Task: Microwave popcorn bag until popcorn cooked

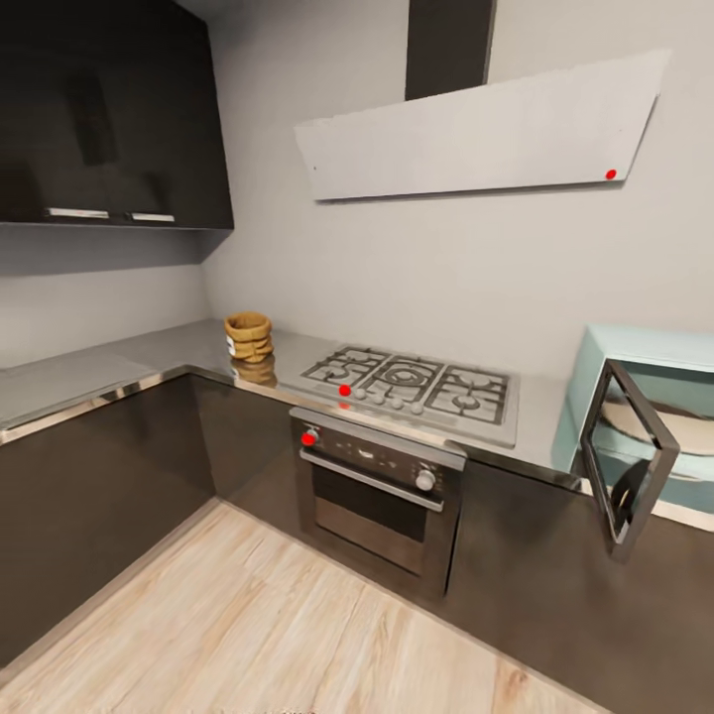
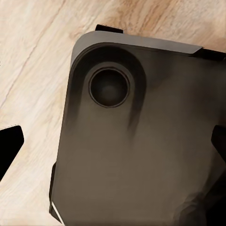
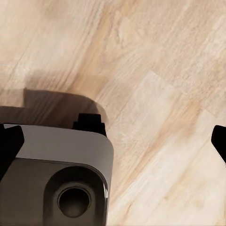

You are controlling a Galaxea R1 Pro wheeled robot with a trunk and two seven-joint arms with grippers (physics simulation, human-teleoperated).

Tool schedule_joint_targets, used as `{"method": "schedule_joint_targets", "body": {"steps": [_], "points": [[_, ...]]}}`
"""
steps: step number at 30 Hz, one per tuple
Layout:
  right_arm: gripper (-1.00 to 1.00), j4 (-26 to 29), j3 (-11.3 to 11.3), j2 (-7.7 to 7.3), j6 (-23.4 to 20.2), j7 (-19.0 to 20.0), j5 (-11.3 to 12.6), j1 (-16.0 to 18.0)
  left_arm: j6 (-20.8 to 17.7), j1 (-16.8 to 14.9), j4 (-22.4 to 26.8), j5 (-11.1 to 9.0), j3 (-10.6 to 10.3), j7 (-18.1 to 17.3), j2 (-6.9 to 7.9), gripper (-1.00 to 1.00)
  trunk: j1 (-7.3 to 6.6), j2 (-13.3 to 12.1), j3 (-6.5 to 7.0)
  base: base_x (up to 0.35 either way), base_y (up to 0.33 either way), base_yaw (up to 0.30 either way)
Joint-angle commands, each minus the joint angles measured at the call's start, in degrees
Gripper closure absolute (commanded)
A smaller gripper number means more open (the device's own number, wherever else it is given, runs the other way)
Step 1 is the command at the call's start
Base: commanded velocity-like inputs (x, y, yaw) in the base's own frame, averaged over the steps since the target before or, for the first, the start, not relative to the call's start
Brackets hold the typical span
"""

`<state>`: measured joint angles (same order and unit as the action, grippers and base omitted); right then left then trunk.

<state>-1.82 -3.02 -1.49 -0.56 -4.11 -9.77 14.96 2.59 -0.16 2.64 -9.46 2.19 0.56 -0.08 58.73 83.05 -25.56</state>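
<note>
Popcorn bag upright on tabletop, left of hob; microwave far right, door open. Bag lies ahead-left, judged nearer left arm. Both hands' fingers wide apart, empty, over wood floor

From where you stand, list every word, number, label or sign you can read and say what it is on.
No text is legible.
The popcorn bag: white label on its side, too small and blurred to read.
The oven: small pale mark on the control panel, too blurred to read.
The microwave and range hood: no visible writing.
</note>
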Motion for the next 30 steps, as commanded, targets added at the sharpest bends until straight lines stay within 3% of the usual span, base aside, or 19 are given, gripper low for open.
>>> {"method": "schedule_joint_targets", "body": {"steps": [1,12,19,25,30], "points": [[-1.0,-0.1,-0.3,0.0,-0.1,-0.2,-0.6,0.1,0.1,0.0,0.0,-0.2,0.2,0.1,-0.01,-1.0,0.0,0.0,-0.05,0.0,0.0,0.275],[-1.0,-0.1,-0.3,0.0,-0.1,-0.2,-0.9,0.1,0.1,0.0,0.0,-0.2,0.2,0.1,-0.01,-1.0,0.0,0.0,-0.05,0.0,0.0,0.264],[-1.0,-0.1,-0.3,-0.1,-0.1,-0.1,-1.0,0.1,0.2,0.0,0.0,-0.2,0.2,0.1,-0.01,-1.0,0.0,0.0,-0.05,0.0,0.0,0.029],[-1.0,-0.1,-0.3,0.12,-0.1,0.2,-4.6,0.1,0.1,0.0,0.0,-0.3,0.2,0.1,-0.01,-1.0,0.0,0.0,-0.05,0.127,0.0,0.0],[-1.0,-0.1,-0.3,0.16,-0.3,0.4,-5.1,0.1,0.0,0.0,0.0,-0.4,0.1,0.1,0.13,-1.0,0.0,0.0,-0.05,0.311,0.0,0.0]]}}
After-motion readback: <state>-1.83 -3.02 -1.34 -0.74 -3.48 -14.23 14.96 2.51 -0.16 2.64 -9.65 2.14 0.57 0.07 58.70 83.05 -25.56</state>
